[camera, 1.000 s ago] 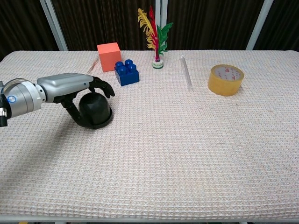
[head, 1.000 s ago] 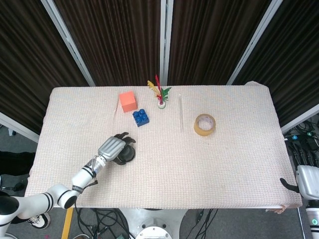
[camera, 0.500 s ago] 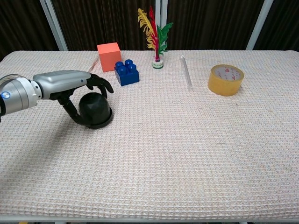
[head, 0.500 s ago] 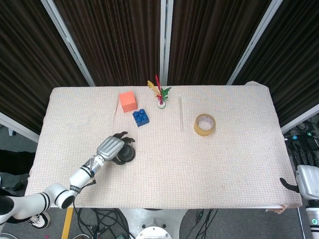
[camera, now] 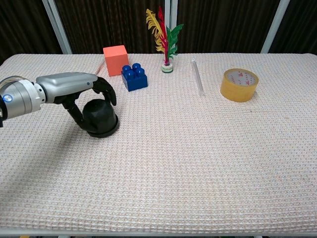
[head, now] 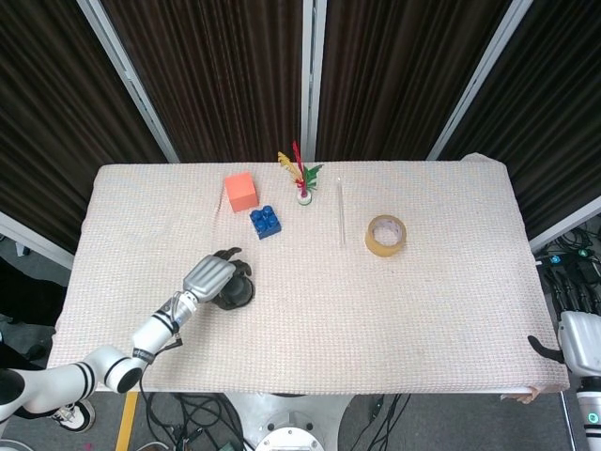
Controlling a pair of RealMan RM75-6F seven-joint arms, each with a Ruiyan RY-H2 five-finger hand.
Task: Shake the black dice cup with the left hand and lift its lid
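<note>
Black dome-shaped dice cup (camera: 100, 116) wrapped from the side by the left hand (camera: 84, 91) on the cloth-covered table (camera: 198, 148).

The cup is seen standing near the table's left front, fingers curled around its dome and clamped on it. For a clean shake, lid and base are best kept pressed together, with the nearby blue toy brick (camera: 133, 77) avoided. The right hand (head: 549, 349) is barely seen; its state cannot be told.

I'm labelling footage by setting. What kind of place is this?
Probably a robot lab test bench: dark curtains behind a cloth-covered table, loose cables on the floor beneath.
</note>
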